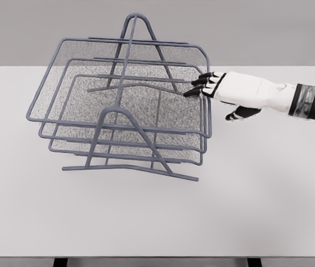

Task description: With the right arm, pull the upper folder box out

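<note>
A blue-grey wire rack (141,169) with three stacked mesh trays stands on the white table (157,217), left of centre. The upper tray (79,61) is the widest and sits at the top of the frame. My right hand (202,86) reaches in from the right at the height of that tray's right rim. Its black fingertips (193,92) lie against or just over the rim (208,83), fingers extended and slightly bent, the thumb (241,114) hanging below. I cannot tell whether the fingers hook the wire. The left arm is out of view.
The table's front edge runs along the bottom of the view, and its far edge lies behind the rack against a grey wall.
</note>
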Controlling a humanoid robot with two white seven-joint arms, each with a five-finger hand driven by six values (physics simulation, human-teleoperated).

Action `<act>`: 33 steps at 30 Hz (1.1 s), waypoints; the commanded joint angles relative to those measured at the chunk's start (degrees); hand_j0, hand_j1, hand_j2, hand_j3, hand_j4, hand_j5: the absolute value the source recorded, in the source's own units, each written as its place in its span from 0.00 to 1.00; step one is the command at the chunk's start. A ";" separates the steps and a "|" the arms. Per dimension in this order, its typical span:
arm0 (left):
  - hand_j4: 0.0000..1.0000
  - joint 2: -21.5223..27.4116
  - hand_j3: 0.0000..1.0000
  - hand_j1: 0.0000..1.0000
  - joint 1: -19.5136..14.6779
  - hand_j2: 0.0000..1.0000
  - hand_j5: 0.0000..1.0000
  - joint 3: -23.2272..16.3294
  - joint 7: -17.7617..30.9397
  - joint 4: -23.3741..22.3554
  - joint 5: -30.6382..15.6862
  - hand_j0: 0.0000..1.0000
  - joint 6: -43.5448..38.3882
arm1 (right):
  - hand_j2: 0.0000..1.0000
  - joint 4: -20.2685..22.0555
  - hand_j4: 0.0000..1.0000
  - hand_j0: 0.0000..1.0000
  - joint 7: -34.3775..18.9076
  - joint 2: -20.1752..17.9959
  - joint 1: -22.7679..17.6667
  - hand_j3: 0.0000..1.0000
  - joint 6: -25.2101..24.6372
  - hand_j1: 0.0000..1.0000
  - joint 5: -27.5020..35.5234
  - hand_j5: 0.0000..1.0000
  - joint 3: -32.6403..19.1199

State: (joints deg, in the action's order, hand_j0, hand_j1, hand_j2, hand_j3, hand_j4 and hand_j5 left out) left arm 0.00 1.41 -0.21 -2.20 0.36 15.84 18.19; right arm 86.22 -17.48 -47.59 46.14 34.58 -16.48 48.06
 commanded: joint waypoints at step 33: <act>1.00 0.00 1.00 1.00 0.00 1.00 1.00 -0.05 0.00 -0.01 -0.02 1.00 0.00 | 1.00 2.55 1.00 1.00 -0.01 -10.59 -0.35 1.00 0.42 1.00 -1.53 1.00 2.74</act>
State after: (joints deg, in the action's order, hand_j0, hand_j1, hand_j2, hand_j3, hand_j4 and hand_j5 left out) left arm 0.00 1.41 -0.25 -2.20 0.33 15.84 18.19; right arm 89.29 -17.24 -57.77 45.70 34.76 -14.87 50.88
